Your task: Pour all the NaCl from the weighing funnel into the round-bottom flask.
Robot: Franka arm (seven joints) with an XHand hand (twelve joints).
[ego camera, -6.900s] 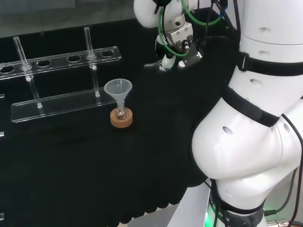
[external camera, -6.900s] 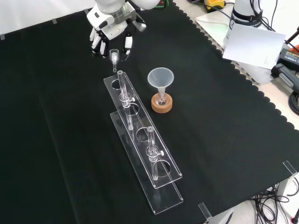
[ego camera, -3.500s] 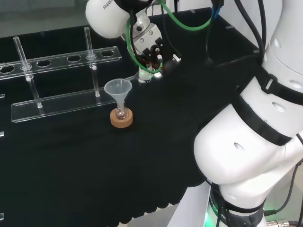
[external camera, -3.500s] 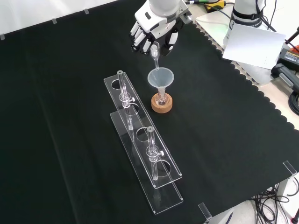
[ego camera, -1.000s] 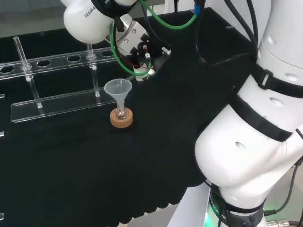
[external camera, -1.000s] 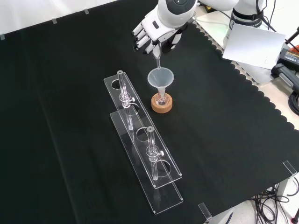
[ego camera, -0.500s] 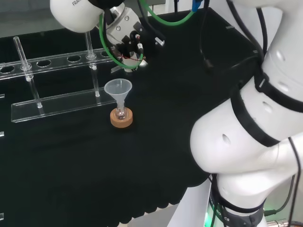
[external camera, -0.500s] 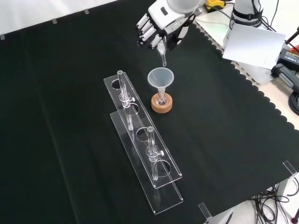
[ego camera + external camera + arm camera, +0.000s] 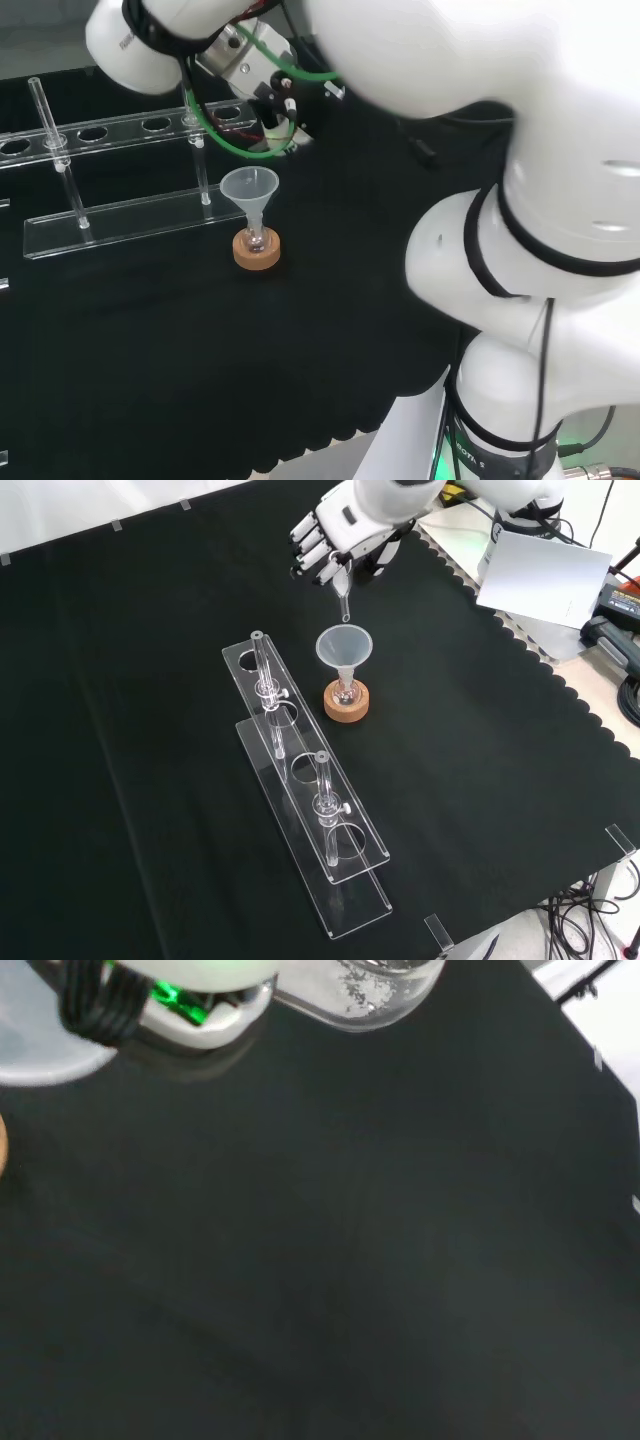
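Black and white hand [image 9: 345, 525], fingers curled round a small clear glass weighing funnel [image 9: 343, 592], stem down, above and apart from the translucent plastic funnel [image 9: 344, 648]. Below it, small clear round-bottom flask [image 9: 346, 692] on a cork ring [image 9: 346, 704], near the cloth's middle, hard to make out; contents unclear.

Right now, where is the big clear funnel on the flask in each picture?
Head view: the funnel is left of centre, in front of the clear rack.
Front view: the funnel is above centre, right of the rack.
Wrist view: a pale blur may be its rim; I cannot be sure.
Shared landmark: the cork ring under it.
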